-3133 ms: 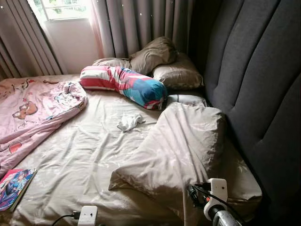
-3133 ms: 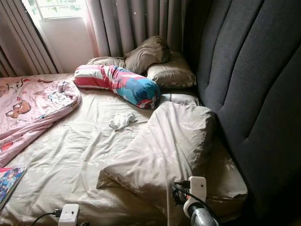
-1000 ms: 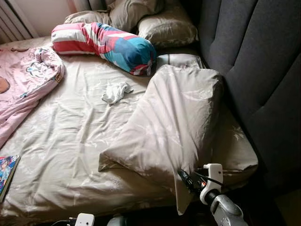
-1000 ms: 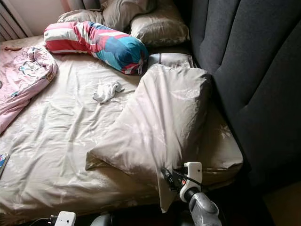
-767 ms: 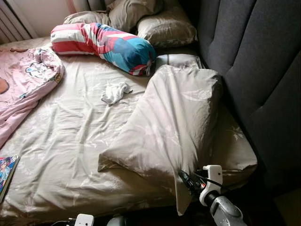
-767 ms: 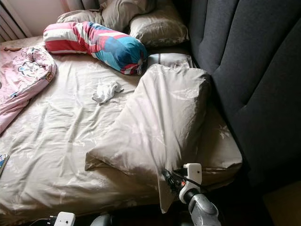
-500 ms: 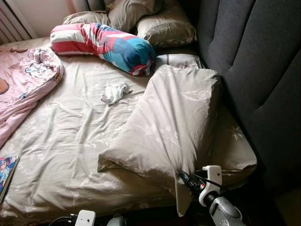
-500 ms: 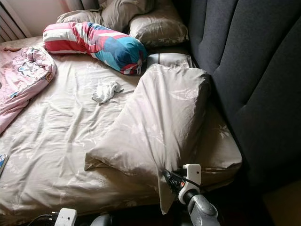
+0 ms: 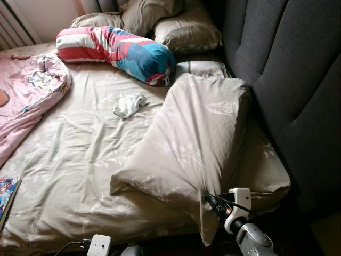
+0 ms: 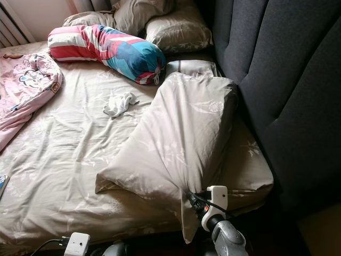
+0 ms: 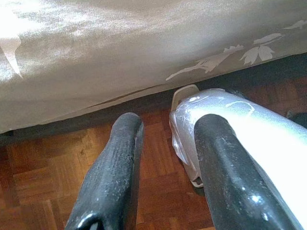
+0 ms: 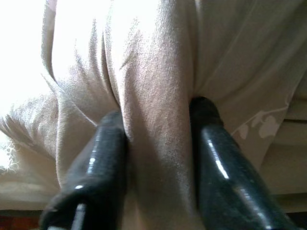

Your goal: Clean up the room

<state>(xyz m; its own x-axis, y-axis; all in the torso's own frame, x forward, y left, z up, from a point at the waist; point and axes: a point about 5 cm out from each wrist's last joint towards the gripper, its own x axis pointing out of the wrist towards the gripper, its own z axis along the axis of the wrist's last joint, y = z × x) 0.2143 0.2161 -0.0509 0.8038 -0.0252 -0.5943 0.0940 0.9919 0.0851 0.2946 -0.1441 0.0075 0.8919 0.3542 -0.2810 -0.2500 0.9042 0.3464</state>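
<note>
Item: beige pillow (image 9: 197, 138), lying just ahead of the right gripper (image 12: 158, 143), which is open around its near corner flap. Likely soft, light, floppy; bunched fabric should hold, firmer grip nearer the stuffing. Left gripper (image 11: 165, 158) parted, empty, low beside the bed edge

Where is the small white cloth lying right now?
In the left eye view the small white cloth lies on the beige sheet mid-bed, just below the striped bolster and left of the big beige pillow.
</note>
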